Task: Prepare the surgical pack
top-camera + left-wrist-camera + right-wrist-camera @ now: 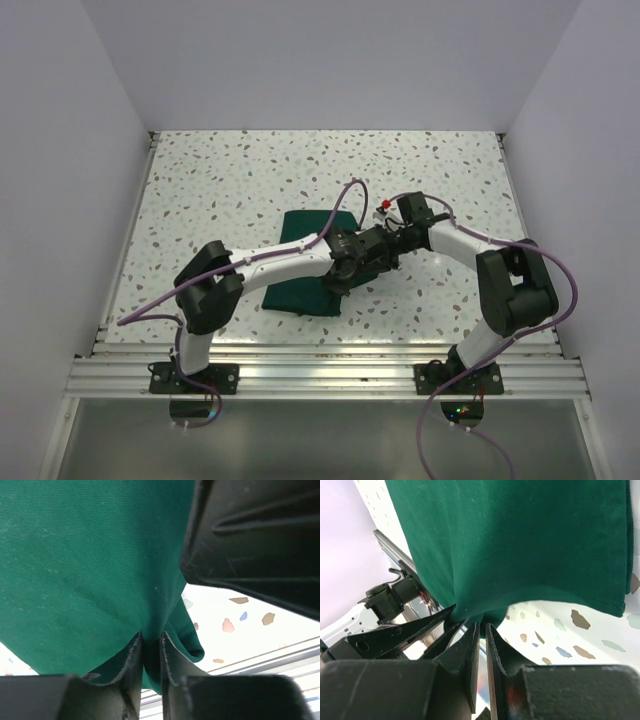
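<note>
Folding step in hand, by my reading. Pack sits mid-table. Left gripper and right gripper each pinch cloth at its right edge, raised off the top. Next, likely: carry the edge leftward, both arms together.

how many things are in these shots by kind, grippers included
green cloth drape: 1
grippers: 2 (left gripper and right gripper, each pinching a fold of the drape)
total: 3
</note>
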Available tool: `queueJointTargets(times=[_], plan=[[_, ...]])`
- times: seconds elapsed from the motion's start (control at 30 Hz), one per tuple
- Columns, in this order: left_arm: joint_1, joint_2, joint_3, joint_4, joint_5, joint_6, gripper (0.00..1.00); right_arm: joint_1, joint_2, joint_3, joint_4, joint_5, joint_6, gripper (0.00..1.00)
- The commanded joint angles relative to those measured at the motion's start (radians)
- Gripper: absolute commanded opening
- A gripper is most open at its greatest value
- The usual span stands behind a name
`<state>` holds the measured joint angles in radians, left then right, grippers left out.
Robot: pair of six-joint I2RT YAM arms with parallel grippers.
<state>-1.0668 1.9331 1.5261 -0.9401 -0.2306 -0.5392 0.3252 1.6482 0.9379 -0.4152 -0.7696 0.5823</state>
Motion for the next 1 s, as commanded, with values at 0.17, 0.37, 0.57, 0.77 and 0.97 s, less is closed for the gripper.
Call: queueJointTargets(times=[0.17, 0.37, 0.57, 0.77, 0.97], plan=[[0.010, 0.029, 0.023, 0.055, 0.051, 0.025, 0.30, 0.005, -0.033, -0.008, -0.008, -0.017, -0.013, 0.14], [0.010, 0.036, 0.019, 0.063, 0.050, 0.021, 0.46, 0.006, -0.033, -0.010, -0.008, -0.016, -0.015, 0.14], [0.010, 0.066, 0.022, 0.081, 0.076, 0.025, 0.45, 0.006, -0.028, -0.011, -0.008, -0.019, -0.018, 0.14], [0.013, 0.089, 0.028, 0.075, 0.063, 0.035, 0.20, 0.006, -0.027, -0.021, -0.005, -0.019, -0.018, 0.14], [0.021, 0.029, 0.025, 0.060, 0.048, 0.028, 0.00, 0.005, -0.033, -0.014, -0.011, -0.025, -0.021, 0.14]])
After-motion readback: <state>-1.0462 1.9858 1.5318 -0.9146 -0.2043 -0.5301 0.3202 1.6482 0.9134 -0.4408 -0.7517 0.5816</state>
